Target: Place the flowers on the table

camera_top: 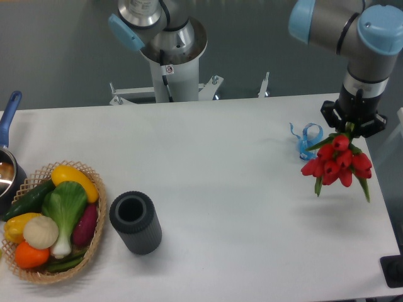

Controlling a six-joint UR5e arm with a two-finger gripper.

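Pot at the table's left edge, basket of vegetables, grey cylinder beside it, blue ribbon at right, gripper clasping the flowers, buds hanging down above the table's right side

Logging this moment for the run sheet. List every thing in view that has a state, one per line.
Two-finger gripper: shut on the flowers.
Bunch of red tulip flowers: held, hanging heads down over the table.
White matte table: flowers not yet on it.
Grey hollow cylinder: standing upright, open end up.
Woven wicker basket: filled with vegetables.
Curly blue ribbon: lying loose on the table.
Blue-handled pot: partly out of frame.
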